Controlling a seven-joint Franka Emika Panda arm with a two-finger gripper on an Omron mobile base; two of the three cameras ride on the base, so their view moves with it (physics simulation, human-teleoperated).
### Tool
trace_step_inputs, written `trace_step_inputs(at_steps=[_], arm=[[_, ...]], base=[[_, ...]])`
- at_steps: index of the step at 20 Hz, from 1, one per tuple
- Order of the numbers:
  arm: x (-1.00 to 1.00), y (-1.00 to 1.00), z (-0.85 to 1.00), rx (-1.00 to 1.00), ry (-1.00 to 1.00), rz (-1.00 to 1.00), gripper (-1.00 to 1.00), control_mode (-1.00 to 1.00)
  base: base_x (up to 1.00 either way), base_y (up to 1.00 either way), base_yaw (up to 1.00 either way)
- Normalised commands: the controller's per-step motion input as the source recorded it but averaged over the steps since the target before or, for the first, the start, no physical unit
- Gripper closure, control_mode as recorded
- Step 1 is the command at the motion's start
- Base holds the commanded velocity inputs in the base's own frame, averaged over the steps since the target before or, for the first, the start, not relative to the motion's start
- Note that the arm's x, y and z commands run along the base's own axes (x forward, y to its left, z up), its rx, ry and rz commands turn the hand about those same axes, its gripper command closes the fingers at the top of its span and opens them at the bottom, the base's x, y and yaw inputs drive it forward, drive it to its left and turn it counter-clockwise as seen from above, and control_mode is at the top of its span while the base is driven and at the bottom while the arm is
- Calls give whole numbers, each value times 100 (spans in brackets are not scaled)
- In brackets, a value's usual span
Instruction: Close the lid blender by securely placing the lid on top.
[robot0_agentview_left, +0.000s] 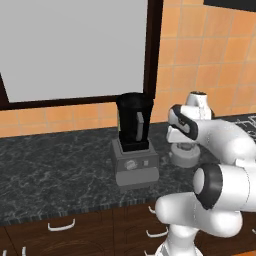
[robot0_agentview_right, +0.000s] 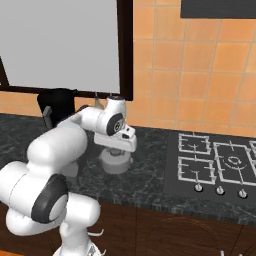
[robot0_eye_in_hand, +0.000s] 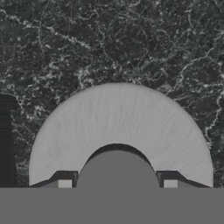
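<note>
The lid (robot0_eye_in_hand: 120, 127) sits on the dark counter (robot0_agentview_left: 55, 165), just to the right of the blender (robot0_agentview_left: 134, 142). The gripper (robot0_eye_in_hand: 117, 183) is right over the lid, one finger on each side of its knob; I cannot tell if it is squeezing

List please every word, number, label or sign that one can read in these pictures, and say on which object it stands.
There is no readable text in these pictures.
The blender: its base has a round dial and a small square mark, too small to read.
The lid: plain grey, no marking.
The stove: knobs and burner grates, no legible signs.
The gripper, astride the lid's knob: no label.
</note>
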Motion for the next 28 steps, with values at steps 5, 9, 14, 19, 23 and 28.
trace_step_inputs(at_steps=[5, 9, 14, 19, 23, 28], arm=[[-26, 20, 100, -9, -23, 0, 100, -100], [-23, 36, 100, -8, -27, 0, 100, -100], [-3, 51, 100, -4, -24, 4, 100, -100], [0, 37, 100, 0, -12, 2, 100, -100], [0, 14, 100, 0, -3, 4, 100, -100], [0, 10, 100, 0, -6, 5, 100, -100]], base=[[0, 0, 0], [0, 0, 0], [0, 0, 0], [0, 0, 0], [0, 0, 0], [0, 0, 0]])
